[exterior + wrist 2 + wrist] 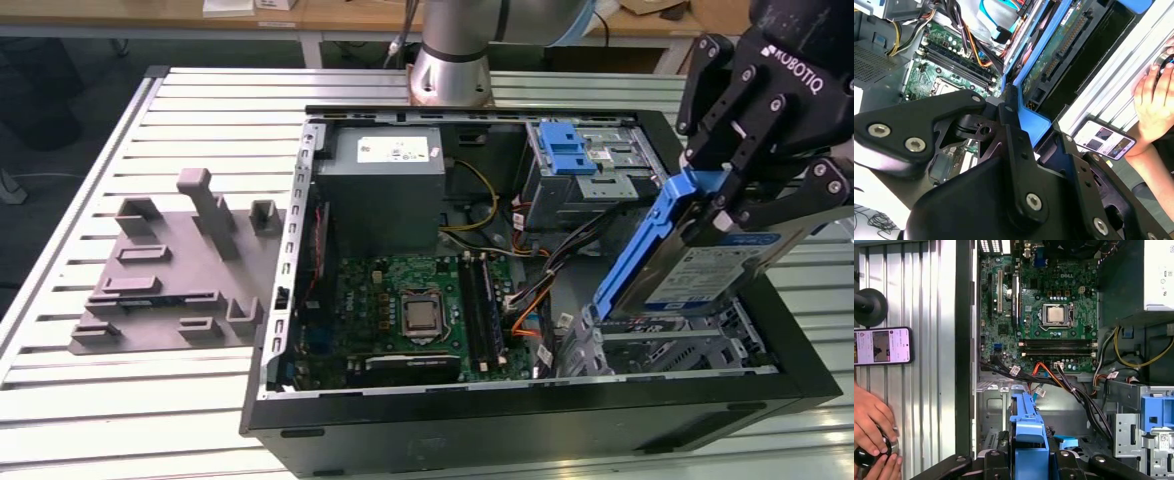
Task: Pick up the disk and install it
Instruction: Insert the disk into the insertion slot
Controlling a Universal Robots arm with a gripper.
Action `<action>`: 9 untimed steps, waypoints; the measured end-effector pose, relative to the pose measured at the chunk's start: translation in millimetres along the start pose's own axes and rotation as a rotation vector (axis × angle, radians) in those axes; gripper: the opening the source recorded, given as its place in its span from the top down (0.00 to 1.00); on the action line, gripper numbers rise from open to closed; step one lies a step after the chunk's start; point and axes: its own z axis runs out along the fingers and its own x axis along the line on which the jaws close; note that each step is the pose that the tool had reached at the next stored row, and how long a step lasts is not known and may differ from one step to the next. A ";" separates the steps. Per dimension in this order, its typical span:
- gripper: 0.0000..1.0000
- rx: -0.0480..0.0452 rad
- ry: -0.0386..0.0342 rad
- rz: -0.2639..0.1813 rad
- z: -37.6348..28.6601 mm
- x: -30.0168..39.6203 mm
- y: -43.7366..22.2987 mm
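Your gripper [727,195] has the disk [694,265] clamped, long axis tilted steeply, low end dipping toward the case's [534,425] open corner bay [667,345], near the wall.

The disk [694,262], tilted and clamped in the gripper [747,165], hung over the open bay [667,345] at the case's near corner on the exterior view's right. Black and orange cables [541,275] crowded the gap beside that bay. The blue-latched drive cage [587,165] stood farther back. A person's hand [871,427] and a phone [881,346] lay on the slatted table [929,365] just outside the case wall.
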 end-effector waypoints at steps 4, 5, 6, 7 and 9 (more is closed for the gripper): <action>0.64 0.0000 0.0000 0.000 2.4 0.0 -0.2; 0.64 0.0000 0.0001 0.000 2.9 0.0 -0.3; 0.64 0.0000 0.0001 0.000 3.5 0.0 -0.3; 0.64 0.0000 0.0000 0.000 4.0 0.0 -0.3; 0.64 0.0000 0.0000 0.000 5.1 0.0 -0.3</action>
